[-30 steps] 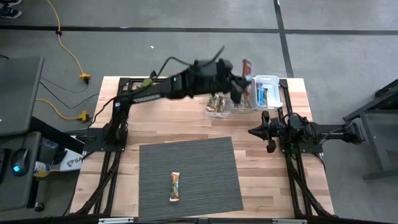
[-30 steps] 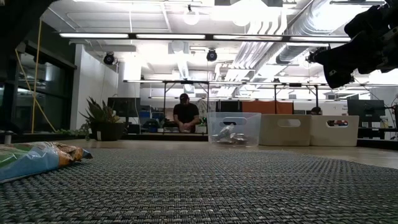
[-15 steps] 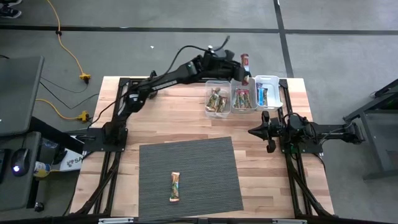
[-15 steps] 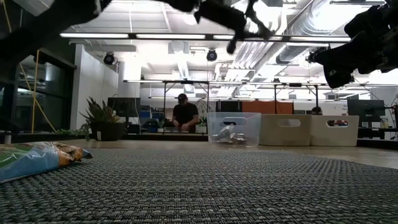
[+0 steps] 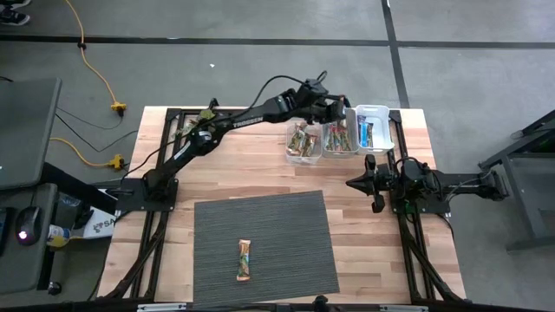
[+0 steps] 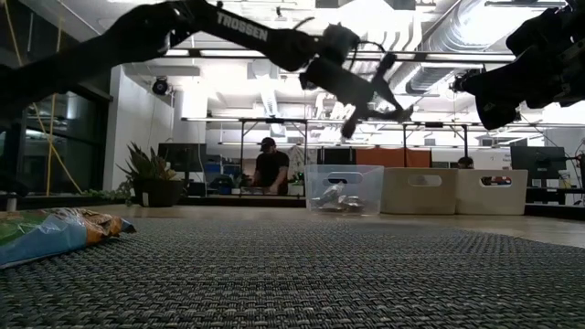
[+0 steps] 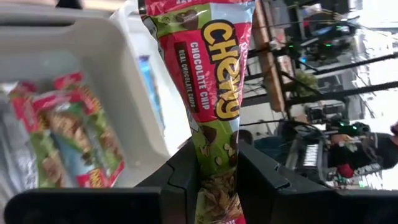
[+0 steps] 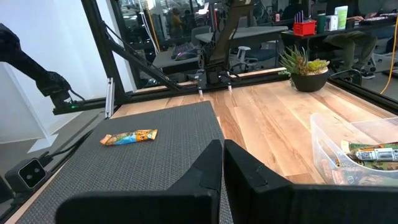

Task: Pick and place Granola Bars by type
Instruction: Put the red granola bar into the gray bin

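Left gripper [image 5: 340,109] is extended over the far side of the surface [image 5: 260,165], above the row of three bins. Its fingers [image 7: 186,180] are clamped on a red-wrapped chocolate chip granola bar [image 7: 214,87]; in the left wrist view the bar sticks out past the fingertips, pinched at one end. In the low view the gripper [image 6: 375,100] hangs in the air well above the bin tops.

Bins sit side by side at the far edge:
- clear bin [image 5: 303,154] nearest the left arm: a few tan/orange bars [image 5: 301,139]
- middle bin [image 5: 341,154]: red/pink bars [image 5: 336,137]; the left wrist view shows a red-wrapped bar [image 7: 68,140] lying inside it
- white bin [image 5: 388,130] nearest the right arm: a blue-wrapped bar [image 5: 364,133]

The held bar is over the middle/white bin boundary area; can't tell exactly which bin it lines up with.

One more bar, orange with blue/green [image 5: 244,260], lies on the grey mat [image 5: 295,234] at the near side of the surface, well apart from the bins. The right wrist view shows it too [image 8: 129,136].

Right gripper [image 5: 357,183] is parked at the right side of the surface, just near of the bins, fingers fully closed with nothing between them.

Potted plant [image 8: 306,68] stands on the far left edge of the surface. A person [image 6: 272,168] is seated in the room behind.
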{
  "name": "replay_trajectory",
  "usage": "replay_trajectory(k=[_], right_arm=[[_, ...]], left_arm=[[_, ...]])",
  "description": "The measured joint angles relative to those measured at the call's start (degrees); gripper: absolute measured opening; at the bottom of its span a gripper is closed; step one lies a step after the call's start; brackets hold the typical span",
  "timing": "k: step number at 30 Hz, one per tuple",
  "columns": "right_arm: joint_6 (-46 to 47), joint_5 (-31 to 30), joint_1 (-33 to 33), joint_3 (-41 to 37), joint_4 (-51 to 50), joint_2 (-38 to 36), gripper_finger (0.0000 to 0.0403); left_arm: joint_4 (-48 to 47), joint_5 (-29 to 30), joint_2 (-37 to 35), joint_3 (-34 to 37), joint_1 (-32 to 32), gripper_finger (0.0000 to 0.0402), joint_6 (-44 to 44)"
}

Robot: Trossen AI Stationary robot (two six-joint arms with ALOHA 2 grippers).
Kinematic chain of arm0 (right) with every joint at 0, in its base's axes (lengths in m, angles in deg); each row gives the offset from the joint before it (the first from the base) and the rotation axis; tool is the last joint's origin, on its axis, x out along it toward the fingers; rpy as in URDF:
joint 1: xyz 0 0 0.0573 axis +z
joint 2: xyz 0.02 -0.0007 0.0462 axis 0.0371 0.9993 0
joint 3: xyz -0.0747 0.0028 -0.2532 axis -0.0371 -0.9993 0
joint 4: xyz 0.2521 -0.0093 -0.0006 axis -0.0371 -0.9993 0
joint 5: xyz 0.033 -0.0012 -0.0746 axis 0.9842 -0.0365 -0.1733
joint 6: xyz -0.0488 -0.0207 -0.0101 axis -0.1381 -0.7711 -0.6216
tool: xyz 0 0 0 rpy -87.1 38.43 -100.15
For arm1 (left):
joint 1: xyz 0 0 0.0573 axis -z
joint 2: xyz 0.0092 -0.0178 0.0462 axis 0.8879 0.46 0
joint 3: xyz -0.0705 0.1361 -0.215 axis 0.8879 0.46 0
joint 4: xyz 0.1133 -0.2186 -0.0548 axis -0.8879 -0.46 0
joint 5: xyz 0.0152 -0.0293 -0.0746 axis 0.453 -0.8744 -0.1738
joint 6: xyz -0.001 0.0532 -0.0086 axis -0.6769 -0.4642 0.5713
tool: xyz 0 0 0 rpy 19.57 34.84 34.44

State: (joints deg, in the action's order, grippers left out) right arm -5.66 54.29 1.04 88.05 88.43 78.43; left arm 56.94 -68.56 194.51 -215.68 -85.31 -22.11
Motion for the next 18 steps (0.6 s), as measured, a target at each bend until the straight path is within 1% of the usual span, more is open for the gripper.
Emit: replay_trajectory(k=[5, 10, 18], right_arm=[[0.0, 0.0, 0.0, 0.0, 0.0, 0.0, 0.0000], [0.0, 0.0, 0.0, 0.0, 0.0, 0.0, 0.0000], [0.0, 0.0, 0.0, 0.0, 0.0, 0.0, 0.0000]], left_arm=[[-1.4, 0.0, 2.0, 0.0, -0.2, 0.0085, 2.5], [-6.7, 4.9, 1.8, 0.0, -0.2, 0.0085, 2.5], [-7.5, 5.0, 1.8, 0.0, -0.2, 0.0085, 2.2]])
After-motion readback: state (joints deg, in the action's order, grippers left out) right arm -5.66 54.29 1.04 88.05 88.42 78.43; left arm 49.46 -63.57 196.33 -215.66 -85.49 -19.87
